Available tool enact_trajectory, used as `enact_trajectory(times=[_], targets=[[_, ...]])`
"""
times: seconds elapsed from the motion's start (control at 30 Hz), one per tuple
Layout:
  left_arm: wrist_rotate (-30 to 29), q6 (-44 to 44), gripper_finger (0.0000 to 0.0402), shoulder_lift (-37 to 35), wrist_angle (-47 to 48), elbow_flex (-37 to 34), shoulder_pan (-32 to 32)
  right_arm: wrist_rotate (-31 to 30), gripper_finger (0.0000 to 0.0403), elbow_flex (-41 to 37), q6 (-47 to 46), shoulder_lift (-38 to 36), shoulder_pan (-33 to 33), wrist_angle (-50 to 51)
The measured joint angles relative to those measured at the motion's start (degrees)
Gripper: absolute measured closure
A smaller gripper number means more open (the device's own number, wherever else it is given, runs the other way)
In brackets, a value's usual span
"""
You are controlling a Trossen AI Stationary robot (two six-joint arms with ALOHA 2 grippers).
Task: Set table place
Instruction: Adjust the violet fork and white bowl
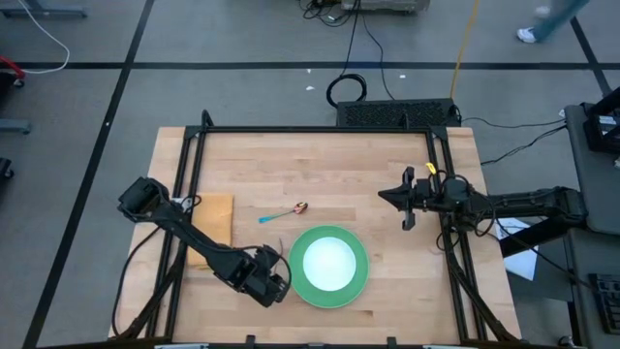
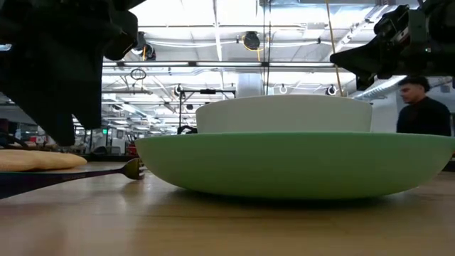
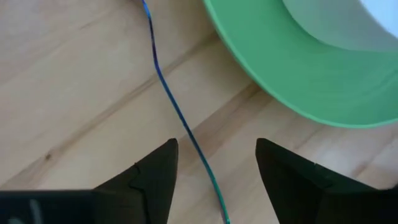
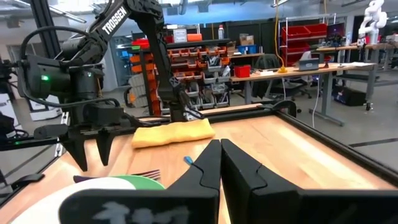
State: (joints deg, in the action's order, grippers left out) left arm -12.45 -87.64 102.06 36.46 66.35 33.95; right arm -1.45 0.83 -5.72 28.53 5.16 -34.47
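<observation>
The green plate (image 1: 329, 267) sits on the table (image 1: 320, 165) near its front edge, with the white bowl (image 1: 329, 261) in it. My left gripper (image 1: 269, 281) is open just left of the plate, fingers pointing down. The fork's thin blue handle (image 3: 174, 109) lies on the table and runs between the fingers without touching them. Its tines show beside the plate in the right wrist view (image 4: 147, 175). The spoon (image 1: 286, 213) lies behind the plate. The tan cloth (image 1: 215, 223) lies flat at the left. My right gripper (image 1: 405, 208) is shut and empty, above the table's right side.
The black frame rails (image 1: 441, 194) run along the table's edges. The right arm crosses the right rail. Bare wood lies between the plate and my right gripper (image 4: 219, 163). A person (image 2: 423, 107) stands in the room beyond the table.
</observation>
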Motion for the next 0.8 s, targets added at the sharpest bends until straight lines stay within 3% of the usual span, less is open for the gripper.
enact_trajectory(times=[0.47,0.8], targets=[[5.89,2.27,0.0238,-0.02,1.27,0.00,-2.15,0.00,0.0403,-0.01,-1.11,0.02,0.01,0.02],[7.07,5.94,0.0245,-0.02,0.99,0.00,-3.52,0.00,0.0403,-0.01,-1.14,0.02,0.01,-0.01]])
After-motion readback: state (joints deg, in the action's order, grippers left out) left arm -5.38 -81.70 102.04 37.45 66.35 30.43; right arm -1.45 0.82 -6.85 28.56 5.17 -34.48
